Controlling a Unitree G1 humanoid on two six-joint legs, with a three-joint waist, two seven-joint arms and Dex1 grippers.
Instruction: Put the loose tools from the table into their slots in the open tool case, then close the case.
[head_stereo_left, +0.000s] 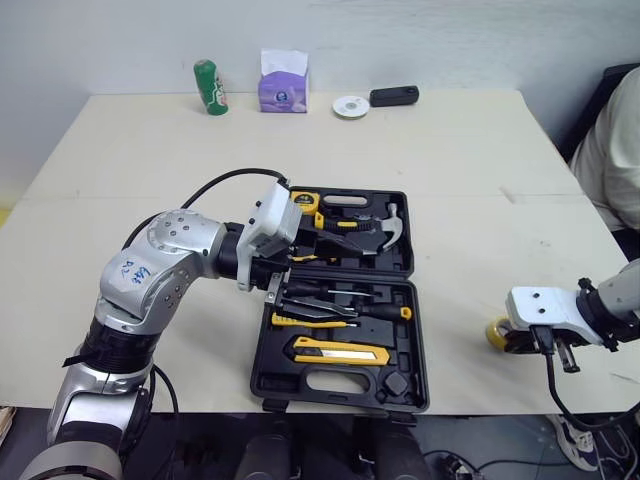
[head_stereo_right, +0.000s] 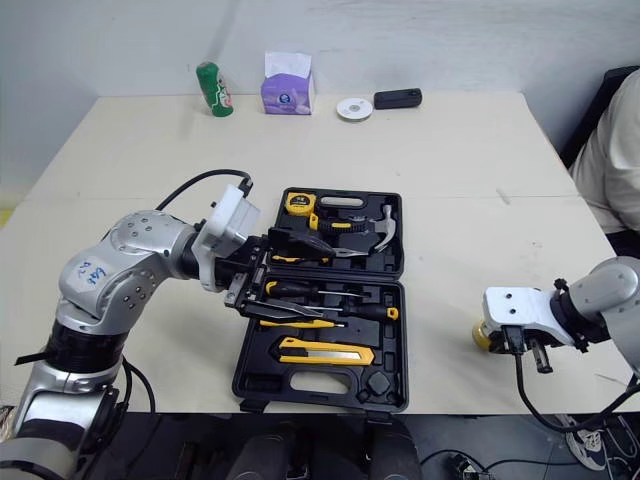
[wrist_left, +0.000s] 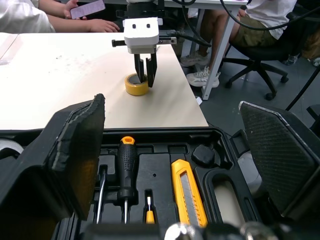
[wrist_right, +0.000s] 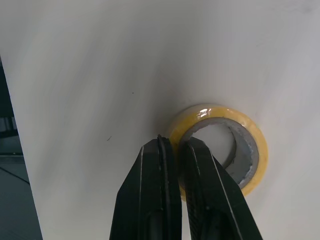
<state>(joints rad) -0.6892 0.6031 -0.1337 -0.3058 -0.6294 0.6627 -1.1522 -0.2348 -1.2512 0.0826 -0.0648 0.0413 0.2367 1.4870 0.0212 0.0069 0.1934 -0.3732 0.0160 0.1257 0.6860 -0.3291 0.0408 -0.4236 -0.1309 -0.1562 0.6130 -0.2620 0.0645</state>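
The black tool case (head_stereo_left: 262, 385) lies open at the table's front middle. Its slots hold a yellow utility knife (head_stereo_left: 340, 351), a screwdriver (head_stereo_left: 345, 311), pliers (head_stereo_left: 310, 320), a tape measure (head_stereo_left: 305, 200) and a hammer (head_stereo_left: 390, 228). My left gripper (head_stereo_left: 350, 238) hovers open over the case's middle, its two pads spread wide with nothing between them. A yellow tape roll (wrist_right: 250, 130) lies flat on the table to the right of the case. My right gripper (wrist_right: 172, 142) is just opening at the roll's edge, its fingers still close together.
At the far edge stand a green can (head_stereo_left: 210, 87), a purple tissue box (head_stereo_left: 283, 82), a white disc (head_stereo_left: 351, 106) and a black device (head_stereo_left: 394, 96). A seated person (head_stereo_left: 615, 150) is beside the table's right edge. The tape roll (head_stereo_left: 497, 333) sits near the front right corner.
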